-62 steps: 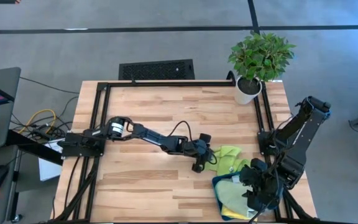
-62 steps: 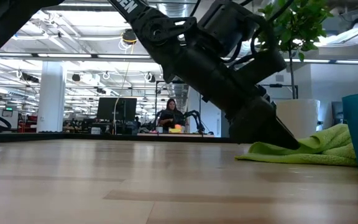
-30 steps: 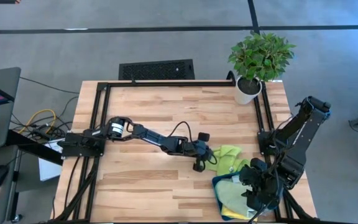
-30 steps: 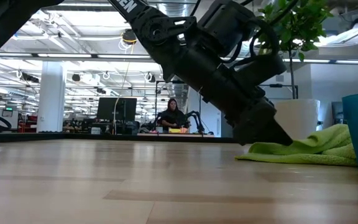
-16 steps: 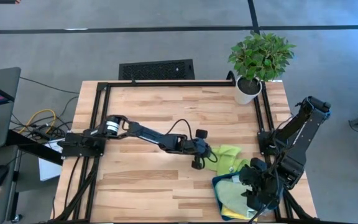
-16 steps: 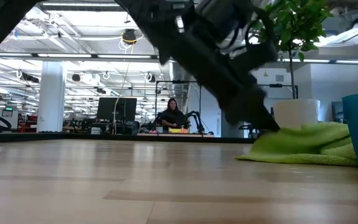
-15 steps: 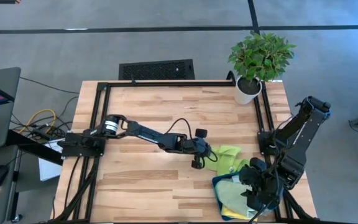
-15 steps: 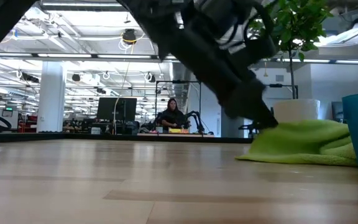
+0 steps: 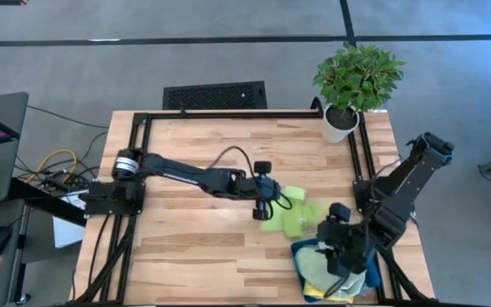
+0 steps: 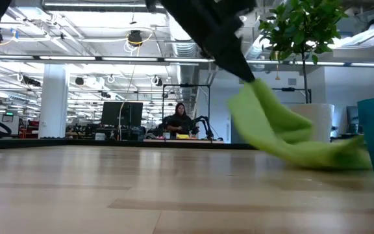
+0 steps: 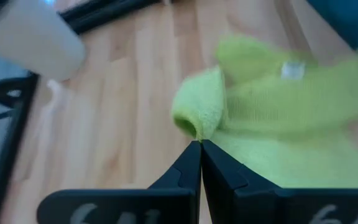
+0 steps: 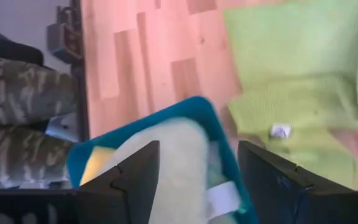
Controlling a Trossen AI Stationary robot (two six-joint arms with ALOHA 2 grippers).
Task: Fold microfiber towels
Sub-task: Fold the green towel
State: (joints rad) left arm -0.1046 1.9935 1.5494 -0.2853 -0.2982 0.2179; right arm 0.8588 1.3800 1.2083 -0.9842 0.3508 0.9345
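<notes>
We note the table [image 9: 194, 170] bears the teal tray [image 9: 301, 256] at its near right, holding pale towels [image 9: 318, 269]. The lime green towel [image 9: 290, 217] hangs lifted beside the tray, clamped in the left gripper [image 9: 264, 210]. The right gripper [image 9: 335, 247] hovers over the tray, fingers apart.

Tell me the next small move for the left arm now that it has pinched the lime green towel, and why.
Probably carry on drawing the lime green towel toward the bare middle of the table before lowering it. The left gripper is shut on one edge, which the low view shows lifted while the far end trails on the wood beside the teal tray. The right gripper hovers open over that tray.
</notes>
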